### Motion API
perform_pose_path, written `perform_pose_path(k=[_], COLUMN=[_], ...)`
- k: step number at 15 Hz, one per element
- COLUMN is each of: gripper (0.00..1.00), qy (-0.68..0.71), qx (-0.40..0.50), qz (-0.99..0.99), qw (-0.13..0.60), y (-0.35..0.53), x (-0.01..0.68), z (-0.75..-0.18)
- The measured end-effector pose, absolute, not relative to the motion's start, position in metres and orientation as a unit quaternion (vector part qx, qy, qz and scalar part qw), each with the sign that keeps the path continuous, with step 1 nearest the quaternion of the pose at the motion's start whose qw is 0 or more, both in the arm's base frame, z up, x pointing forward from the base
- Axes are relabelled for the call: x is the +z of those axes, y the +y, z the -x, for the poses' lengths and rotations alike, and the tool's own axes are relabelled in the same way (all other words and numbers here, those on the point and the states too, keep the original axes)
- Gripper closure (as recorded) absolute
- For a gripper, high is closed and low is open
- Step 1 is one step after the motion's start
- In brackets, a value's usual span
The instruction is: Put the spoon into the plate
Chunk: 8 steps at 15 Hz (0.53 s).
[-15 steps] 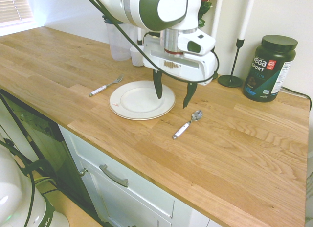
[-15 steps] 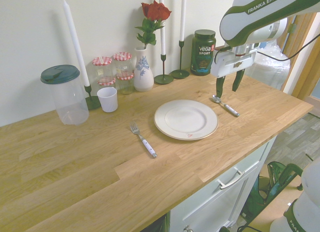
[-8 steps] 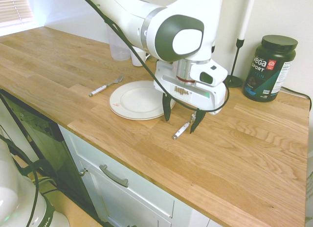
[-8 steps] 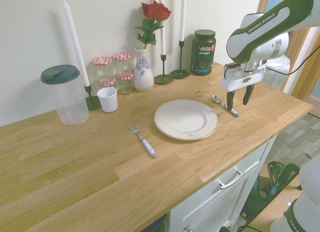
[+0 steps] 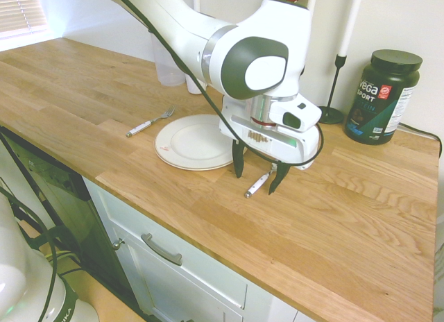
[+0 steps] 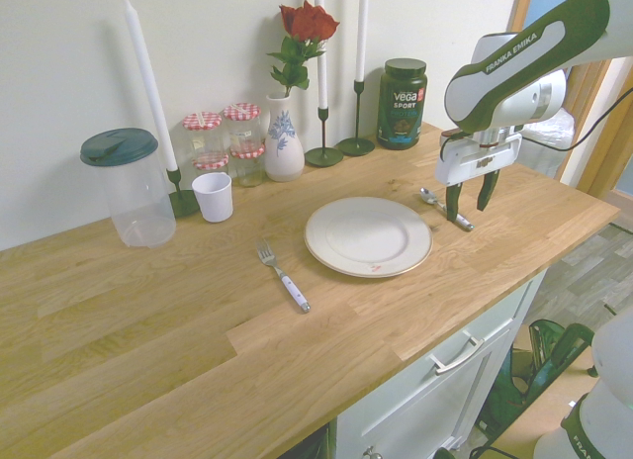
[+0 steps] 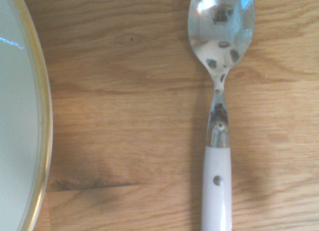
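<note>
Fingers [image 5: 238, 160] of the gripper [image 5: 259, 175] were seen spread wide apart and pointed straight down, with nothing held between them. The spoon [image 5: 257, 184] was found lying flat on the wooden countertop [image 5: 361, 218] beneath the gripper, its slim white handle showing between the two dark fingers in the first exterior view; whether the fingertips touched the wood could not be told. In the second exterior view the gripper [image 6: 468, 200] was seen over the handle part of the spoon [image 6: 445, 210], while the metal bowl lay toward the wall. In the wrist view the spoon [image 7: 218, 116] was shown whole along its neck, its shiny bowl reflecting the arm, its white handle marked by a small rivet. The plate [image 5: 196, 143] was set just beside the spoon, apart from it, with a strip of bare wood between them; its gold-lined rim [image 7: 44, 111] was caught in the wrist view. Beyond the plate [image 6: 368, 235] a white-handled fork [image 6: 283, 277] was laid on the counter, well apart from the gripper.
</note>
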<state>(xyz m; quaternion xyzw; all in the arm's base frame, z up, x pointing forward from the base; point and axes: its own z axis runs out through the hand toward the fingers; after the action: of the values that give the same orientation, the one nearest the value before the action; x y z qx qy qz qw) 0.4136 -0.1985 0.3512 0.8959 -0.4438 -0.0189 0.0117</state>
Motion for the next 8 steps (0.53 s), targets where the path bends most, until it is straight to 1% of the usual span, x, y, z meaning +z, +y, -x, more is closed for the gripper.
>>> perform_pose_path(k=[8], gripper=[1.0], qy=[-0.442], qx=[-0.016], qz=[-0.897], qw=[0.007], y=[-0.194], x=[0.336], z=[-0.428])
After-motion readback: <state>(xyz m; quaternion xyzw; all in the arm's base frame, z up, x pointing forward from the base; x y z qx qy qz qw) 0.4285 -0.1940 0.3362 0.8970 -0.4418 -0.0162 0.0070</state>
